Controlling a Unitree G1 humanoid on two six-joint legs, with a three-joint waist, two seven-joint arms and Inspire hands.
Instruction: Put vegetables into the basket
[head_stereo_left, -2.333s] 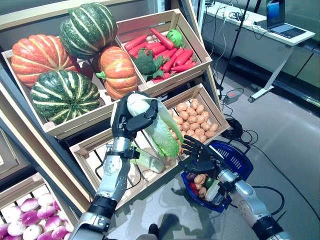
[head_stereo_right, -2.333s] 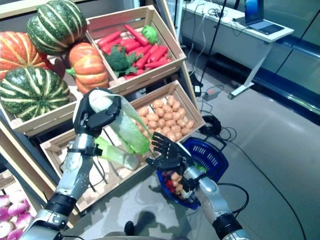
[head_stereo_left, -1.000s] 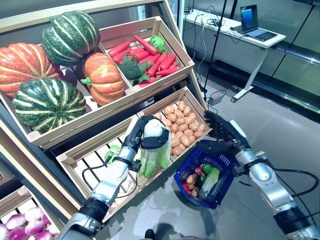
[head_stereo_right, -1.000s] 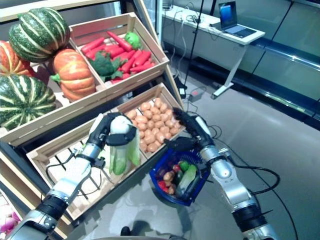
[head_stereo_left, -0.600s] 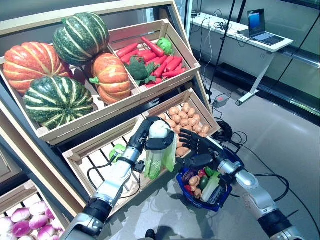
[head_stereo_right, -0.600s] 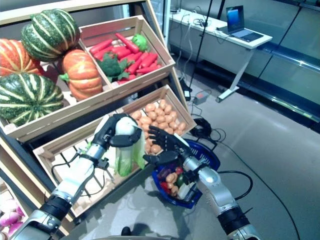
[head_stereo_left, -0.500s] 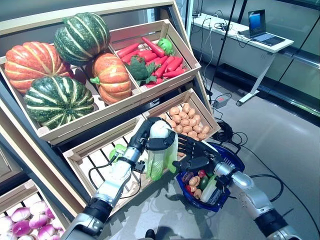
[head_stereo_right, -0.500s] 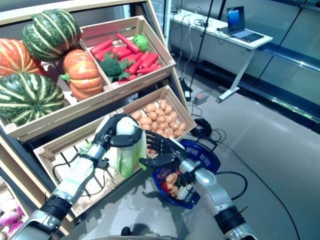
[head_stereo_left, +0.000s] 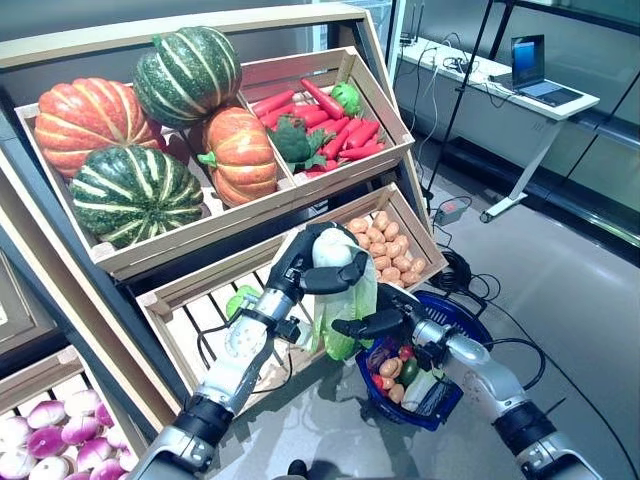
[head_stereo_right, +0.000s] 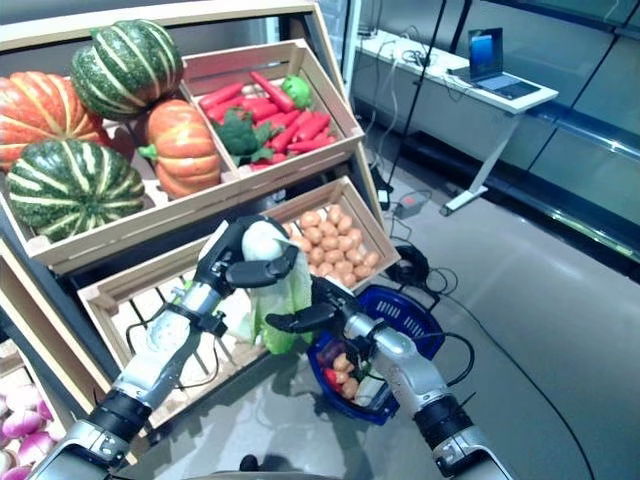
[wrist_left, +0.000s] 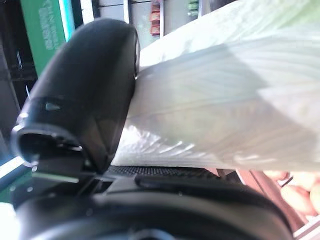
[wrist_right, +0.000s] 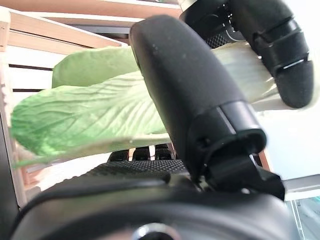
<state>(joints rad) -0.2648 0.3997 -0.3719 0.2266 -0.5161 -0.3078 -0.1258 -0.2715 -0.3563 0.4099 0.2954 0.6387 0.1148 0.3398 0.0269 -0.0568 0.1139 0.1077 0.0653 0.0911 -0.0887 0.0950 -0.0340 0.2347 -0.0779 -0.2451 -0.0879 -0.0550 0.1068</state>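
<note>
A pale green cabbage (head_stereo_left: 340, 285) is clasped at its white base by the curled fingers and thumb of the left hand (head_stereo_left: 305, 262), and is held upright in front of the lower crate (head_stereo_left: 190, 300), leaves hanging down. The leaves are touched by the right hand (head_stereo_left: 372, 323), whose thumb is laid against them; its fingers are not closed on the cabbage. Just beside and below the cabbage, the blue basket (head_stereo_left: 470, 330) is seen standing on the floor beneath the right arm with vegetables already in it, while potatoes (head_stereo_left: 385, 245) fill the crate behind it.
</note>
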